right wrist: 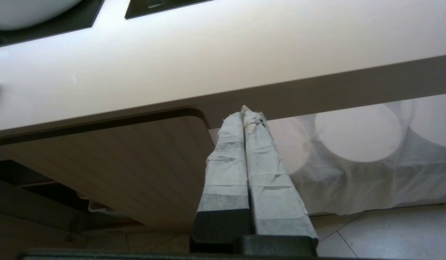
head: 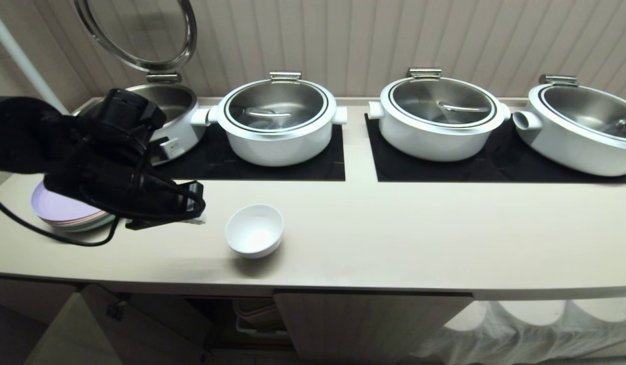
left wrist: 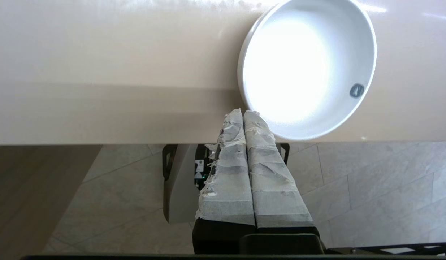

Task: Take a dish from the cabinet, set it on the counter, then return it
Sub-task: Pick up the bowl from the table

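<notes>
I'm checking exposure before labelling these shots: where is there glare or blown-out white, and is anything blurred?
Left wrist view: the inside of the small round white bowl is blown out to featureless white, and the cream-beige countertop carries glare streaks. Head view: the black left arm looks soft, its left gripper dark. Right wrist view: the countertop is washed pale; the right gripper looks sharp.

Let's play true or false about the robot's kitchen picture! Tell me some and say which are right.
1. The white bowl sits on the counter. True.
2. The left gripper is holding the bowl. False: it is shut and empty, beside the bowl.
3. All the pots have their lids down. False: the leftmost pot has its lid up.
4. A stack of plates lies on the counter on the robot's left. True.
</notes>
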Robot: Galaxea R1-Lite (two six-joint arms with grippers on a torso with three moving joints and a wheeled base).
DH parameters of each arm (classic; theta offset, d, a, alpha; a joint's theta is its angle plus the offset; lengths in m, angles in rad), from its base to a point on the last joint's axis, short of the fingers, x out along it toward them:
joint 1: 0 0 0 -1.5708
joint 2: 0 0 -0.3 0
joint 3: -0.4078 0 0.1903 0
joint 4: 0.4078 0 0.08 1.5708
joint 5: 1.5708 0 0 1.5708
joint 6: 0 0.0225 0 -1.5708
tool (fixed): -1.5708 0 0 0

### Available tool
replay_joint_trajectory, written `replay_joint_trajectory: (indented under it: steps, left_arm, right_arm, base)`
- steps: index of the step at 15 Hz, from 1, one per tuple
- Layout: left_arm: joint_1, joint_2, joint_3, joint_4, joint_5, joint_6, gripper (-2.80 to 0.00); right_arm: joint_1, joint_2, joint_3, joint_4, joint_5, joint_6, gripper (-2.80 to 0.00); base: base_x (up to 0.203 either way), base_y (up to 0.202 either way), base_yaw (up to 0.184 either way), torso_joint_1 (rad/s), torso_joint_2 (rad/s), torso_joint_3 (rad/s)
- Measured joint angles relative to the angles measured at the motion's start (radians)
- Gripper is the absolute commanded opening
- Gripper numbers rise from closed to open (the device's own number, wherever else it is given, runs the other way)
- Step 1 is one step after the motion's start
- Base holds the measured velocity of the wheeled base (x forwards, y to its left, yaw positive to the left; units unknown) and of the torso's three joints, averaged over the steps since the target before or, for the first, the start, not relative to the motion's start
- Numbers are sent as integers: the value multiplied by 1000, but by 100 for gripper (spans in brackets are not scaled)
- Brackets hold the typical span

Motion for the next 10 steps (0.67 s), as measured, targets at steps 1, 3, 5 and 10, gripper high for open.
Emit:
replay_joint_trajectory:
  steps: [1,3,5,10]
  left_arm:
    - [-1,33,-41,12,0,0,-280]
    - [-5,82,-111,52,1,-1,-280]
    - [-9,116,-156,62,0,-1,-280]
    - [-11,134,-169,72,-3,-2,0]
  right_arm:
    - [0,0,0,0,0,0,-280]
    - [0,0,0,0,0,0,-280]
    - [0,0,0,0,0,0,-280]
    - [0,0,0,0,0,0,-280]
  base:
    - [0,0,0,0,0,0]
    - [0,0,0,0,0,0]
    - [0,0,0,0,0,0]
    - [0,0,0,0,0,0]
